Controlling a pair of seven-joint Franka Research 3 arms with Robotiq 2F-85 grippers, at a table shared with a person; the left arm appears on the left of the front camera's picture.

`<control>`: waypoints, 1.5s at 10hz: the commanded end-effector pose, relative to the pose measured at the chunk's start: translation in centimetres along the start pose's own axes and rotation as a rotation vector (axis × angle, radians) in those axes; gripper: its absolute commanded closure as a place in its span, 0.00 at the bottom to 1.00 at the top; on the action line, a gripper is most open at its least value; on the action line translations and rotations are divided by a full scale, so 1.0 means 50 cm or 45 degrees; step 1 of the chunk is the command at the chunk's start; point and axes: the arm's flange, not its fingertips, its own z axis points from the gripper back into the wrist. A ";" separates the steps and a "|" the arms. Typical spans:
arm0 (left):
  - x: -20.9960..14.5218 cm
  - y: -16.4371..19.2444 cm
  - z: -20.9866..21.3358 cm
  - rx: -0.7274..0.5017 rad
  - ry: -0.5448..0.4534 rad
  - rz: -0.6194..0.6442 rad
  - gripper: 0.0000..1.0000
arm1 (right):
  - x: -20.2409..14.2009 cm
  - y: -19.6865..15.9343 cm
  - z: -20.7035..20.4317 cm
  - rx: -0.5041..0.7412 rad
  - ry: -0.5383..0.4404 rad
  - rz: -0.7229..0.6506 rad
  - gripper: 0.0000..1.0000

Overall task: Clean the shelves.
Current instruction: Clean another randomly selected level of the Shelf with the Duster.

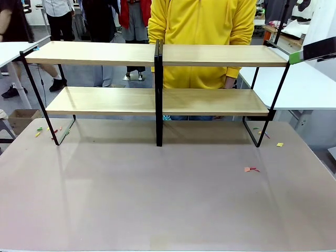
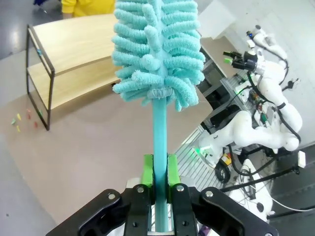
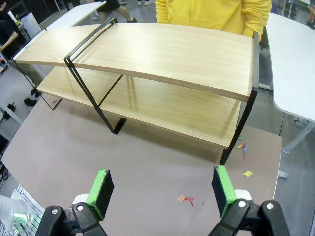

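The shelves (image 1: 210,55) stand across the far half of the tabletop, two light-wood boards on a black frame with a black middle upright, both boards bare. They lie ahead in the right wrist view (image 3: 172,54) and far off in the left wrist view (image 2: 74,44). My left gripper (image 2: 158,172) is shut on the turquoise handle of a fluffy duster (image 2: 157,49), whose head points out ahead of the gripper and somewhat down. My right gripper (image 3: 162,189) hangs open above the table in front of the shelves' right end, with nothing between its fingers. One green-tipped finger (image 1: 296,56) enters at the upper right.
A person in a yellow top (image 1: 202,21) stands right behind the shelves. Small coloured scraps lie on the tabletop: right of centre (image 1: 251,169), by the right leg (image 1: 280,144) and by the left leg (image 1: 39,131). White tables (image 1: 310,84) flank both sides.
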 end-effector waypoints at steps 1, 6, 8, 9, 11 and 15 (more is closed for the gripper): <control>0.019 -0.018 -0.065 0.099 0.099 0.006 0.87 | 0.000 -0.001 0.001 0.005 -0.002 -0.002 0.00; 0.017 -0.060 -0.297 0.589 0.107 0.036 0.87 | 0.000 -0.001 0.001 0.005 -0.002 -0.002 0.00; 0.055 -0.054 -0.265 0.447 0.199 -0.012 0.87 | 0.000 -0.001 0.001 0.005 -0.002 -0.002 0.00; 0.055 -0.054 -0.265 0.447 0.199 -0.012 0.87 | 0.000 -0.001 0.001 0.005 -0.002 -0.002 0.00; 0.030 -0.046 -0.313 0.620 0.218 0.016 0.87 | 0.000 -0.001 0.001 0.005 -0.002 -0.002 0.00; -0.022 -0.062 -0.376 1.099 0.302 -0.018 0.87 | 0.000 -0.001 0.001 0.005 -0.002 -0.002 0.00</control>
